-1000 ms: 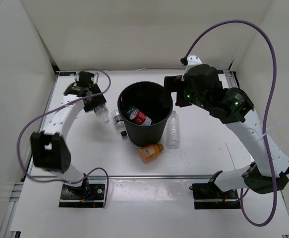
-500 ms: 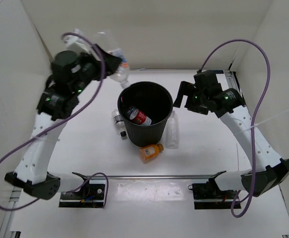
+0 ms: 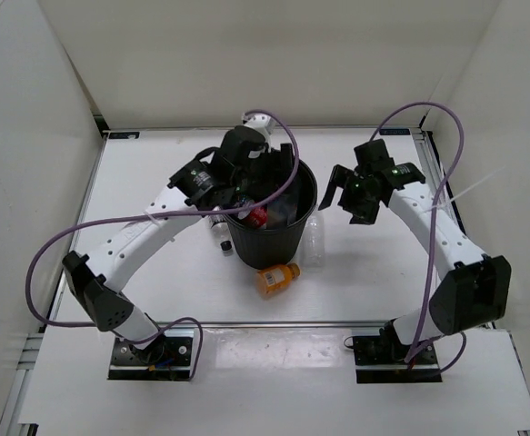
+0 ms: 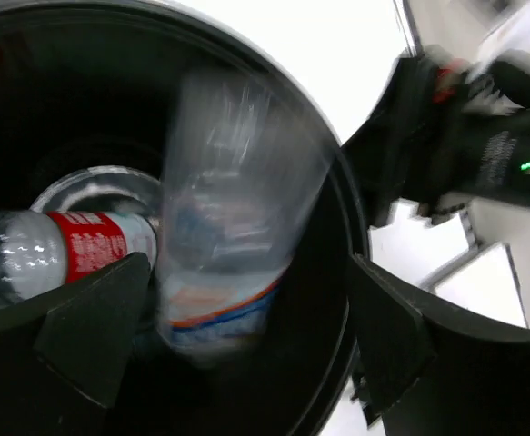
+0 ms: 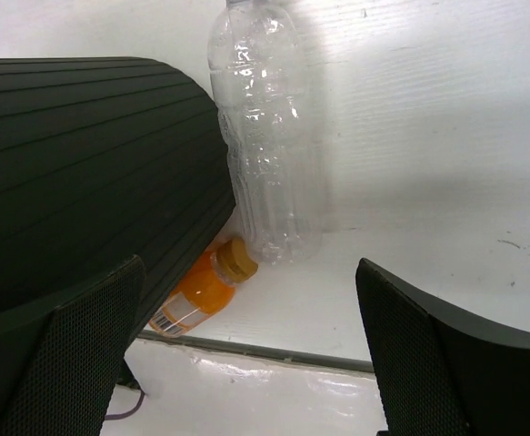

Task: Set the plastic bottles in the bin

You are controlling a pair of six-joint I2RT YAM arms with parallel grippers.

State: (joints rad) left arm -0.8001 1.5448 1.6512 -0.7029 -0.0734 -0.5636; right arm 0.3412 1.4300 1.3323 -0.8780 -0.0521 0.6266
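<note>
The black bin stands mid-table. My left gripper hovers over its mouth, open. In the left wrist view a blurred clear bottle with a blue-white label drops free between the wide fingers, beside a red-label bottle lying on the bin floor. My right gripper is open to the right of the bin, empty. Its wrist view shows a plain clear bottle and a stubby orange bottle against the bin wall. Another small bottle lies left of the bin.
White walls enclose the table on the left, back and right. The orange bottle lies in front of the bin, near the table's front rail. Purple cables loop above both arms.
My left arm swung from the back left to over the bin with the bottle, then opened and let it go. My right arm drew back and lowered beside the bin's right side.
</note>
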